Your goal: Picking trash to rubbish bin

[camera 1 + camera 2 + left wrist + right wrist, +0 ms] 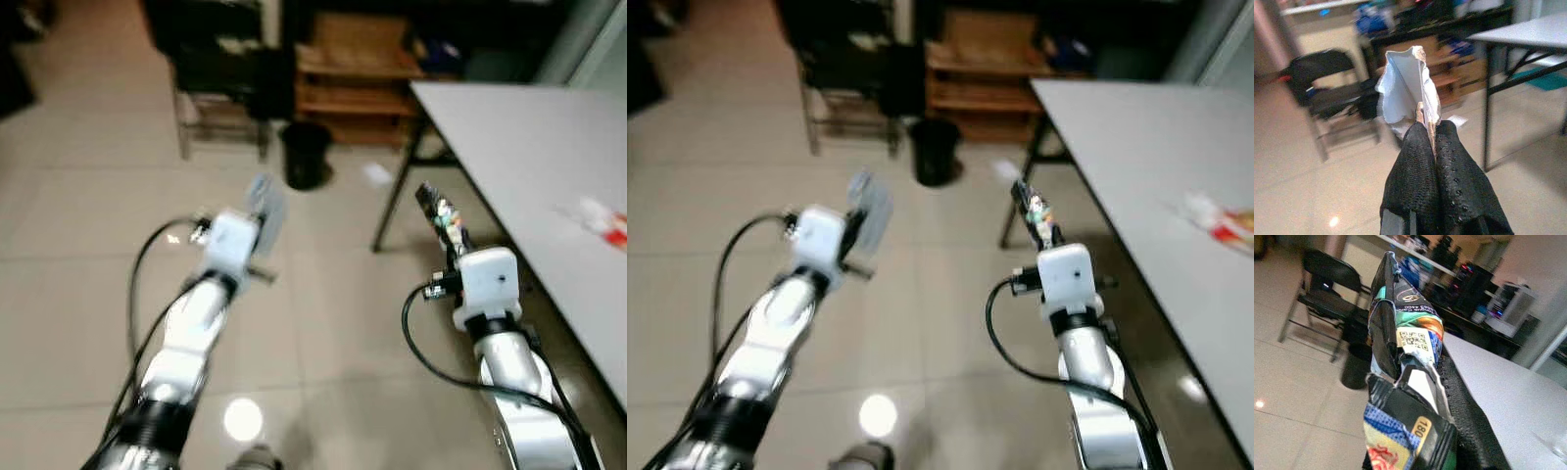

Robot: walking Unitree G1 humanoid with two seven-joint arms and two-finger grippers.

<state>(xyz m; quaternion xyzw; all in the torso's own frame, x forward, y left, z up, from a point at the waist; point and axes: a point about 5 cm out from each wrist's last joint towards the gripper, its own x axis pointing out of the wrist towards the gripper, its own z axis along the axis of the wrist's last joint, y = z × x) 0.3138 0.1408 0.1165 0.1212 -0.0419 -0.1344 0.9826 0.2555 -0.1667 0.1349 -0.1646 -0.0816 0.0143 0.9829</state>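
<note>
1. Left gripper pinches a white paper scrap by its lower edge — held over the floor, it could slip out while walking.
2. Black rubbish bin stands ahead.
3. Right gripper clamps a printed snack wrapper — its print reads clearly from the wrist.
4. More litter lies on the desk.

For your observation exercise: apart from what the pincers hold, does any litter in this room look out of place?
Yes. A white scrap lies on the floor between the black bin and the table, and a red-and-white wrapper sits on the tabletop; both are outside the bin.
</note>
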